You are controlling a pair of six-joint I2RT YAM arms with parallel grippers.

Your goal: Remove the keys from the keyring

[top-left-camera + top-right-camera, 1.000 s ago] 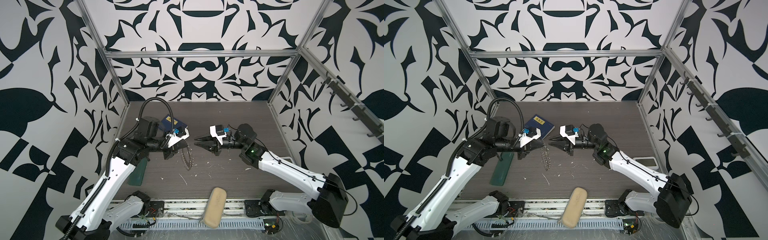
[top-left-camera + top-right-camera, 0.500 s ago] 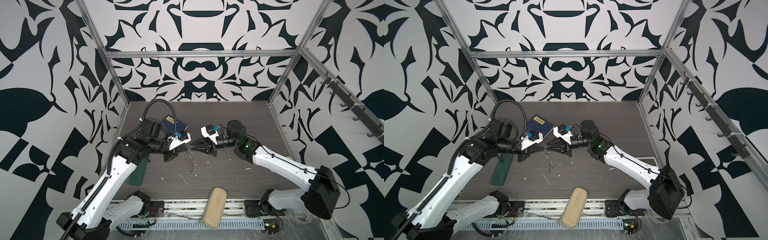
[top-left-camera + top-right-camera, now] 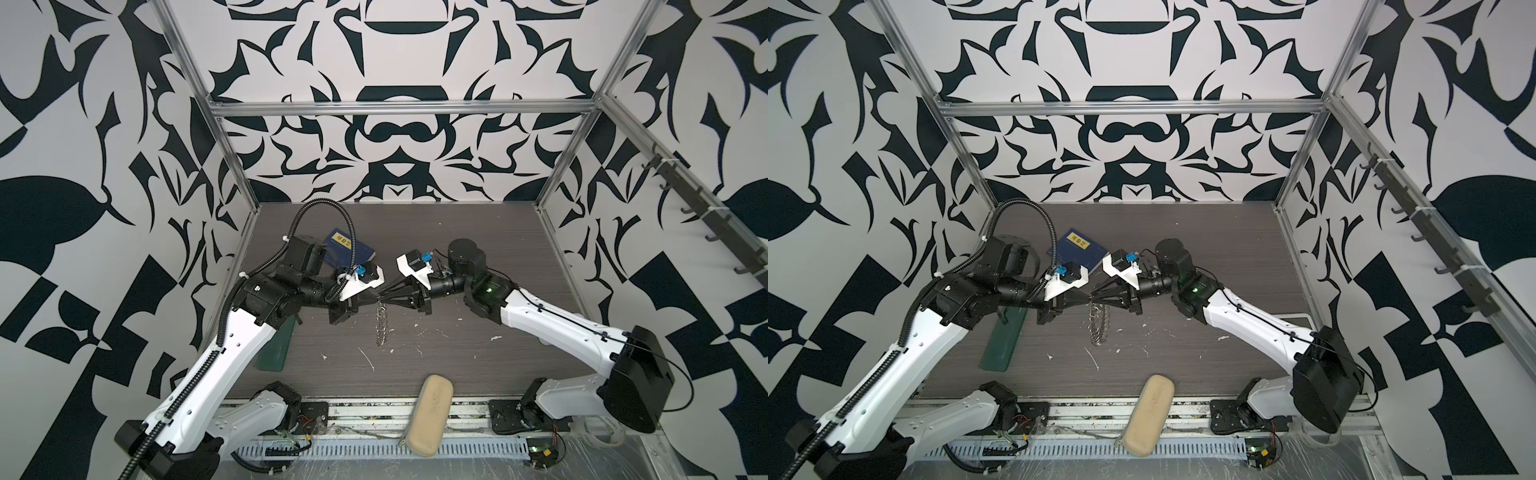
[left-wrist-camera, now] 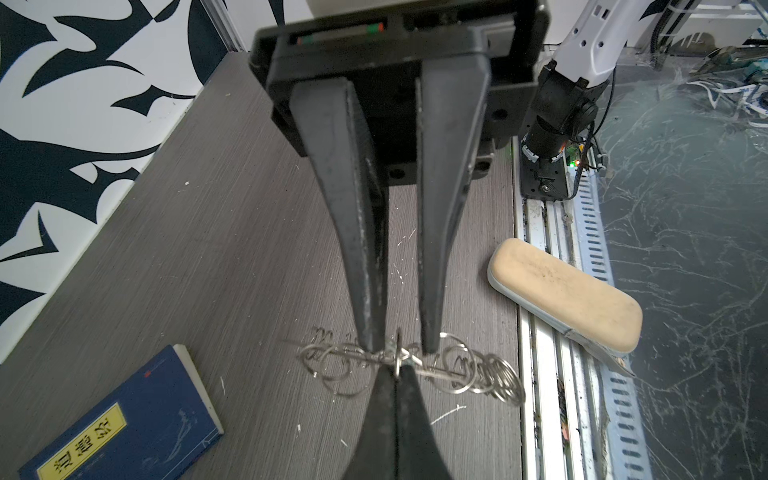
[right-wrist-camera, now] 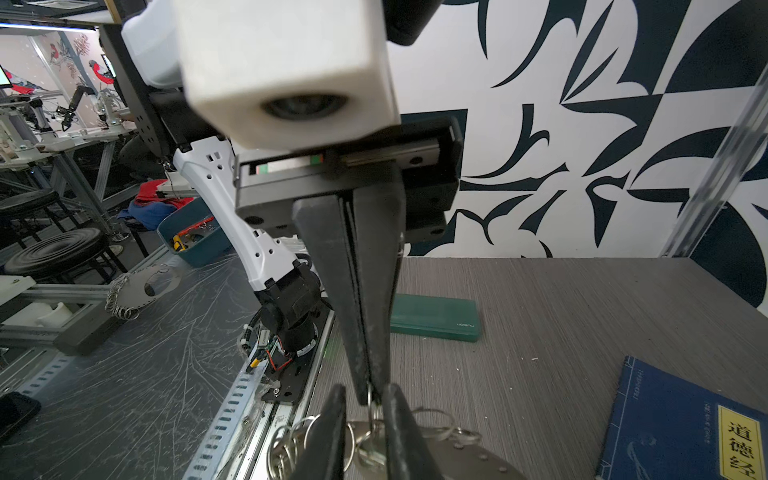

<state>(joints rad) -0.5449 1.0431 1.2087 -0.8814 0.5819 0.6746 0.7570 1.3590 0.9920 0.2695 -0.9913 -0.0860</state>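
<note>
The keyring (image 3: pixel 381 326) hangs edge-on above the table's middle, a grey metal plate (image 5: pixel 469 461) with wire split rings (image 4: pixel 457 370) along its rim. My left gripper (image 3: pixel 376 296) is shut on one split ring at the top of it, its fingertips (image 4: pixel 398 372) pressed together. My right gripper (image 3: pixel 384 297) meets it tip to tip from the right. It is open by a narrow gap, with its fingers (image 5: pixel 399 428) on either side of that split ring and the left fingertips. I cannot make out the keys among the rings.
A blue book (image 3: pixel 347 249) lies behind the left gripper. A dark green case (image 3: pixel 276 345) lies under the left arm. A beige case (image 3: pixel 430 409) straddles the table's front edge. White scraps (image 3: pixel 368 357) dot the table. Another ringed plate (image 5: pixel 145 286) sits outside the cell.
My right gripper has moved left until its tips meet the left gripper's, and its fingers have drawn closer together. The keyring has turned more edge-on under the left gripper.
</note>
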